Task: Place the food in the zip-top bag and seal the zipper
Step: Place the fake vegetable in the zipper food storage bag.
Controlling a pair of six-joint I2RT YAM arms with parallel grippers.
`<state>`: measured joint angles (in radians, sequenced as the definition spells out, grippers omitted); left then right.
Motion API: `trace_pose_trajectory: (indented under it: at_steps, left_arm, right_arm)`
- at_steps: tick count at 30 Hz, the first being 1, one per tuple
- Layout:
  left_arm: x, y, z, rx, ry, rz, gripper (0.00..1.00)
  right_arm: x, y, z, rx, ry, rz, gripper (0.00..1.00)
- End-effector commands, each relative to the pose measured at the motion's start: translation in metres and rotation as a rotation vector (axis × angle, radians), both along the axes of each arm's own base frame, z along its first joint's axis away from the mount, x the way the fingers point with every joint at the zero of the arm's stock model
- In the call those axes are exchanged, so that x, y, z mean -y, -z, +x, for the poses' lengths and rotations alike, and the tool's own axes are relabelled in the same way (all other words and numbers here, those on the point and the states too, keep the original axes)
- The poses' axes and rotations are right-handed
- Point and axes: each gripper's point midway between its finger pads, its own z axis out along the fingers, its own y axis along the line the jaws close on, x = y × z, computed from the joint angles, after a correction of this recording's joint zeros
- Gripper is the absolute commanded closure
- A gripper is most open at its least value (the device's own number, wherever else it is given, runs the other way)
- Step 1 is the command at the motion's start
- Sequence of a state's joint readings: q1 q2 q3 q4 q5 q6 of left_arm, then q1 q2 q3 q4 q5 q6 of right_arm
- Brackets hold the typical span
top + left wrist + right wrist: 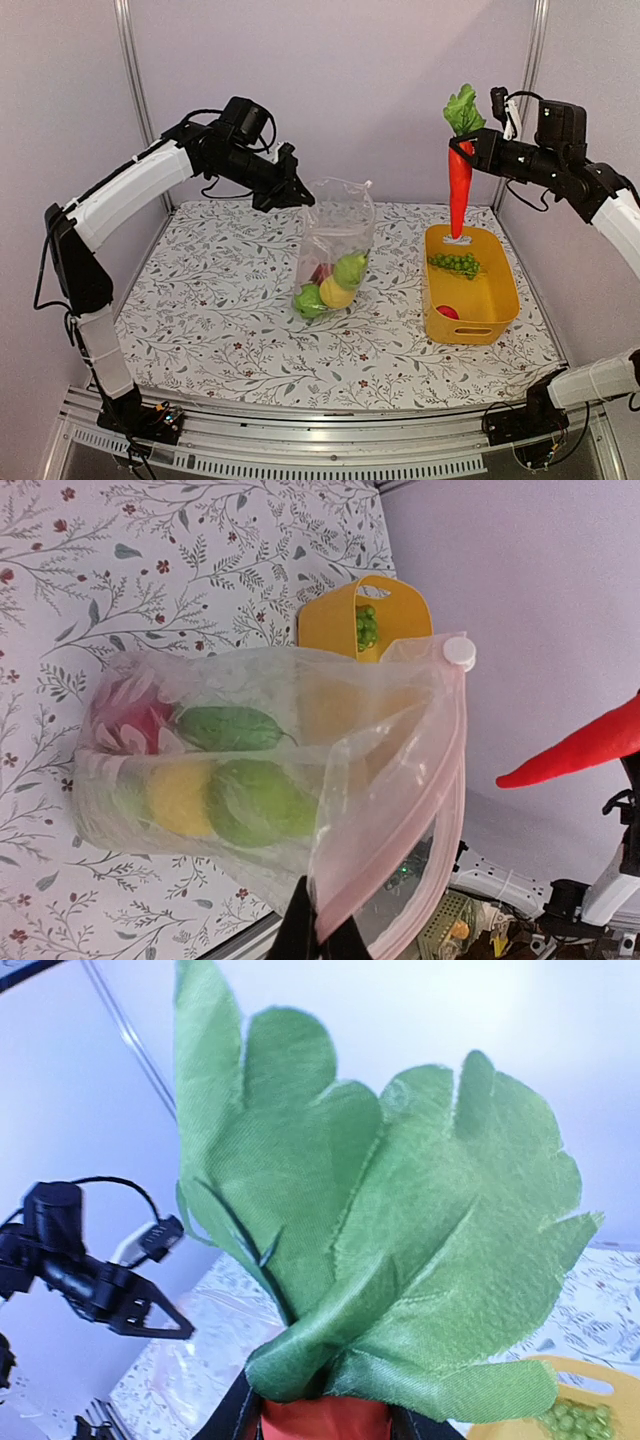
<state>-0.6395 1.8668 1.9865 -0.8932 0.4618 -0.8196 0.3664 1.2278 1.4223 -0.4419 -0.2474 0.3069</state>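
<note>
The clear zip-top bag (335,245) stands upright mid-table, its mouth held up and open. My left gripper (296,196) is shut on the bag's rim (318,920), beside the pinkish zipper strip (452,780). Inside the bag lie a red fruit (125,725), a yellow lemon (180,795) and green round ones (255,800). My right gripper (478,148) is shut on the top of an orange-red carrot (459,190), which hangs point-down above the yellow basket (495,300). Its green leaves (370,1240) fill the right wrist view. A green grape bunch (455,264) and a red ball (447,312) lie in the basket.
The floral tablecloth (210,300) covers the table. Metal posts (135,90) and pale walls stand behind it. The white zipper slider (458,652) sits at one end of the bag's mouth.
</note>
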Motion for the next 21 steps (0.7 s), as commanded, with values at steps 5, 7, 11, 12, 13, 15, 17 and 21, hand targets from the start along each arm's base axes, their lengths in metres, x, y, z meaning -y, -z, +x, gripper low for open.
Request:
trace_pose_trajectory:
  at_steps: [5,7,11,12,13,15,17,21]
  left_arm:
    - [0.0,-0.012,0.01,0.032,-0.011,-0.032,1.0]
    - [0.0,-0.012,0.01,0.03,-0.012,-0.028,1.0]
    - [-0.002,-0.012,0.008,0.03,-0.012,-0.021,1.0]
    - [-0.003,-0.012,0.008,0.029,-0.014,-0.019,1.0]
    - [-0.003,-0.013,0.008,0.029,-0.014,-0.02,1.0]
    - [-0.003,-0.014,0.007,0.028,-0.014,-0.022,1.0]
    - [-0.004,-0.016,0.007,0.024,-0.014,-0.025,1.0]
    - [-0.004,-0.02,0.008,0.026,-0.016,-0.032,1.0]
  right_arm:
    - [-0.073,-0.084,-0.037,0.274,-0.24,0.27,0.96]
    - [-0.087,-0.095,-0.04,0.315,-0.276,0.296,0.95]
    - [-0.118,-0.104,-0.039,0.353,-0.343,0.319,0.95]
    - [-0.127,-0.103,-0.036,0.364,-0.356,0.318,0.94]
    - [-0.133,-0.105,-0.036,0.379,-0.367,0.323,0.94]
    - [-0.147,-0.101,-0.03,0.391,-0.378,0.32,0.93]
    - [-0.155,-0.101,-0.023,0.408,-0.375,0.321,0.93]
    - [-0.171,-0.085,-0.005,0.429,-0.343,0.316,0.93]
